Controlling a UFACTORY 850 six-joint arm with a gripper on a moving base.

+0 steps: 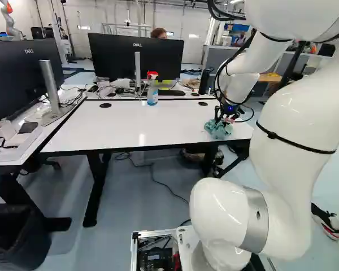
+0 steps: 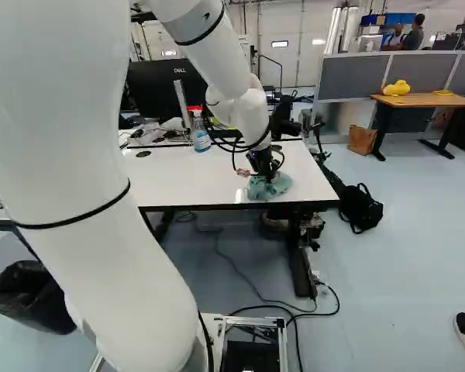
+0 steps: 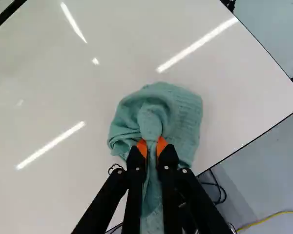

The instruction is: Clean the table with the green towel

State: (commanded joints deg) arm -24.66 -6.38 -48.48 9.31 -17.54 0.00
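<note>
— Where is the towel (image 3: 183,114)?

— The green towel lies crumpled on a white table (image 1: 158,121), toward the near edge and close to the corner at the right of the left base view. It sits directly under the gripper (image 2: 264,167).

— Is it gripped?

— Yes. In the wrist view, the gripper (image 3: 152,145) clamps a raised fold of cloth between its two orange pads (image 3: 162,145). Loose cloth spreads on the table ahead of the fingertips and out to both sides, while a tail of it runs back between the fingers.

— And the arm (image 1: 294,124)?

— White and curved, it reaches over the table and points the gripper down at the cloth.

— What else shares the tabletop?

— A spray bottle (image 1: 152,95) with a red and white head stands upright toward the far side, well apart from the towel. Behind it rises a black monitor (image 1: 116,56), its back to the camera.

— And farther out?

— A dark bin (image 1: 17,240) stands on the floor at the lower left of the left base view. In the right base view, a black backpack (image 2: 362,208) slumps on the floor beyond the table's right end, and a wooden desk (image 2: 426,100) holds a yellow object (image 2: 397,87).
</note>
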